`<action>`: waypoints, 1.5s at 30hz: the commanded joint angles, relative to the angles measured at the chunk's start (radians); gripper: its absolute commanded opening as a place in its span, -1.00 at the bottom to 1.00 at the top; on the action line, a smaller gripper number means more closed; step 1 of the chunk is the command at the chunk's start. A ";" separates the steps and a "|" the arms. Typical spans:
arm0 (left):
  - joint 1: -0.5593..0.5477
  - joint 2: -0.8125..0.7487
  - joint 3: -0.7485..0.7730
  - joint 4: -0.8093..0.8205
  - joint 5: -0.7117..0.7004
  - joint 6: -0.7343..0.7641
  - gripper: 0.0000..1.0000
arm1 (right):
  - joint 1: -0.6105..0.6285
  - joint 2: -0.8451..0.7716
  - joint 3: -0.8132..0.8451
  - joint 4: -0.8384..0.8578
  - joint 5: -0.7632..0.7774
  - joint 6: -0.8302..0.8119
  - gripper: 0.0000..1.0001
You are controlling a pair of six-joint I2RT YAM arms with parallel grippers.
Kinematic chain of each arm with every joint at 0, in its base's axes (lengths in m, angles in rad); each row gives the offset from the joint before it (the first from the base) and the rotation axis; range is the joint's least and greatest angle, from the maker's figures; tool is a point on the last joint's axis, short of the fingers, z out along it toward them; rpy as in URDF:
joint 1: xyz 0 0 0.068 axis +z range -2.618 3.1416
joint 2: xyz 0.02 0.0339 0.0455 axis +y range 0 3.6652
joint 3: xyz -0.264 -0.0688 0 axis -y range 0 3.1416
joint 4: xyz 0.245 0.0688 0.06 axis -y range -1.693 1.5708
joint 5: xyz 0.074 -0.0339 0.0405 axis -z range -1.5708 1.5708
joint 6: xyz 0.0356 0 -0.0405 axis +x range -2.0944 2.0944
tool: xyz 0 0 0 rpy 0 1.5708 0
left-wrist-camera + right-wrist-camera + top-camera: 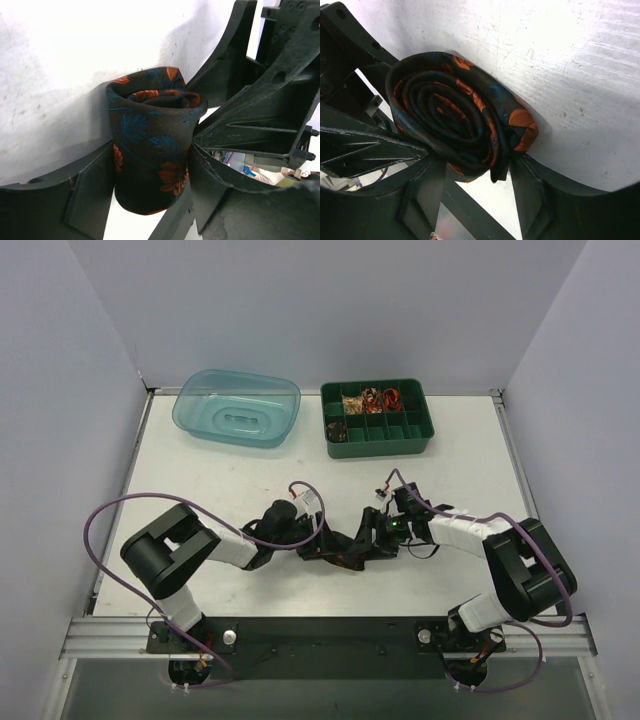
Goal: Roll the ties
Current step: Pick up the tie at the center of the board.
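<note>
While both hands meet over the white worktop [200, 480], the rolling step looks all but finished: the black fabric necktie [338, 552] with orange-red and teal flowers sits wound into a tight coil between them. The left hand [150, 192] is clamped on the coil's flanks, its 2 fingers pressing the cloth from either side. The right hand [477, 175] pinches the lower edge of the spiral, where the loose tail end hangs just beside its fingers. I judge the next move calls for 1 hand holding pressure so the coil cannot spring open. It would then carry the coil ahead of the hands to the dark green compartmented plastic tray [380, 448], where other rolled ties [372, 398] lie in the back row.
</note>
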 commanded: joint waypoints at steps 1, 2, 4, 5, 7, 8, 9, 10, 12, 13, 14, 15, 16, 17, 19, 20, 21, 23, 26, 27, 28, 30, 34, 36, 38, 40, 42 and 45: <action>-0.037 0.065 0.016 0.062 -0.031 -0.016 0.28 | 0.010 0.037 -0.026 0.025 0.034 -0.001 -0.06; -0.040 0.068 0.010 0.078 -0.034 -0.020 0.24 | 0.010 0.043 -0.024 0.026 0.037 -0.001 -0.11; -0.042 0.082 0.004 0.120 -0.035 -0.032 0.21 | 0.010 0.049 -0.021 0.035 0.033 -0.001 -0.32; -0.043 0.086 0.002 0.132 -0.032 -0.034 0.20 | 0.010 0.054 -0.023 0.042 0.029 0.001 -0.40; -0.042 0.100 0.001 0.166 -0.031 -0.039 0.20 | 0.010 0.057 -0.026 0.060 0.023 0.001 -0.53; -0.043 0.102 -0.001 0.175 -0.028 -0.037 0.21 | 0.010 0.057 -0.030 0.069 0.020 -0.001 -0.58; -0.043 0.108 -0.002 0.192 -0.026 -0.034 0.23 | 0.009 0.058 -0.033 0.080 0.017 -0.002 -0.62; -0.042 0.115 -0.002 0.198 -0.023 -0.033 0.25 | 0.009 0.061 -0.036 0.097 0.008 -0.008 -0.63; -0.043 0.120 0.002 0.207 -0.015 -0.026 0.27 | 0.007 0.075 -0.033 0.105 0.003 -0.030 -0.66; -0.043 0.126 0.005 0.208 -0.012 -0.025 0.27 | 0.004 0.081 -0.030 0.111 -0.013 -0.035 -0.68; -0.043 0.129 0.007 0.208 -0.006 -0.019 0.27 | 0.001 0.093 -0.027 0.114 -0.020 -0.038 -0.69; -0.043 0.132 0.010 0.208 -0.005 -0.016 0.25 | -0.005 0.097 -0.026 0.126 -0.027 -0.044 -0.70; -0.042 0.134 0.010 0.208 -0.003 -0.014 0.22 | -0.008 0.098 -0.023 0.132 -0.035 -0.047 -0.70; -0.043 0.135 0.013 0.212 0.006 -0.013 0.18 | -0.011 0.104 -0.018 0.134 -0.044 -0.047 -0.70; -0.043 0.138 0.013 0.223 0.011 -0.009 0.01 | -0.016 0.107 -0.003 0.138 -0.050 -0.056 -0.70; -0.045 0.140 0.013 0.237 0.020 -0.011 0.00 | -0.017 0.109 0.003 0.138 -0.050 -0.056 -0.70; -0.045 0.141 0.014 0.243 0.025 -0.010 -0.01 | -0.019 0.110 0.005 0.146 -0.052 -0.055 -0.70; -0.049 0.146 0.017 0.264 0.032 -0.005 -0.01 | -0.019 0.112 0.013 0.157 -0.056 -0.053 -0.70; -0.055 0.160 0.027 0.290 0.052 0.000 0.01 | -0.020 0.121 0.025 0.170 -0.063 -0.053 -0.71; -0.054 0.164 0.028 0.298 0.054 0.000 0.01 | -0.022 0.123 0.025 0.183 -0.064 -0.053 -0.70; -0.057 0.168 0.028 0.307 0.061 0.000 0.00 | -0.023 0.129 0.027 0.187 -0.067 -0.047 -0.71; -0.057 0.171 0.025 0.329 0.064 0.000 -0.08 | -0.023 0.132 0.024 0.218 -0.078 -0.041 -0.72; -0.057 0.178 0.022 0.373 0.083 0.003 -0.63 | -0.028 0.150 0.027 0.264 -0.101 -0.018 -0.74; -0.057 0.180 0.027 0.381 0.087 0.003 -1.00 | -0.028 0.155 0.033 0.273 -0.101 -0.013 -0.75; -0.054 0.178 0.027 0.381 0.089 0.003 -1.00 | -0.030 0.156 0.040 0.272 -0.107 -0.013 -0.75; -0.052 0.158 0.019 0.376 0.075 0.003 -1.00 | -0.031 0.143 0.046 0.269 -0.107 -0.015 -0.75; -0.037 0.125 0.013 0.349 0.068 0.012 -1.00 | -0.034 0.127 0.054 0.244 -0.101 -0.025 -0.71; -0.017 0.064 0.017 0.274 0.054 0.050 -1.00 | -0.039 0.084 0.076 0.189 -0.076 -0.051 -0.60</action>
